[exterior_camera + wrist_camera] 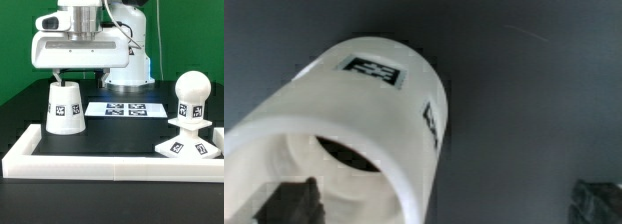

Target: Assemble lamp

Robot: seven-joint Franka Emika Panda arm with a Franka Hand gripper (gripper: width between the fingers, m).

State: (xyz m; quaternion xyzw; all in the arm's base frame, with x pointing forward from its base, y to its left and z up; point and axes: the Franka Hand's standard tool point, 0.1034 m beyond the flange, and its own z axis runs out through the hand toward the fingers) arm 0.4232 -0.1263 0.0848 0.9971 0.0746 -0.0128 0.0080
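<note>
Shade (66, 108) stands upright on the black bench (120, 135), near its front rail (110, 166), on the exterior view's left. Tool (62, 76) directly above it, one finger (292, 203) reaching into the shade's open top, not yet pinching the rim. Bulb (190, 97) sits on the base (186, 146), well apart, on the exterior view's right. Marker board (125, 108) lies flat between, farther back.

The shade (64, 108) looks like smooth white plastic with a soft, matt skin, and the printed tags on it are flat black and white. The bulb (190, 95) and the base (186, 146) have the same matt white plastic. The table (130, 132) is dark and dull. The marker board (126, 108) seems thin and paper-flat.
</note>
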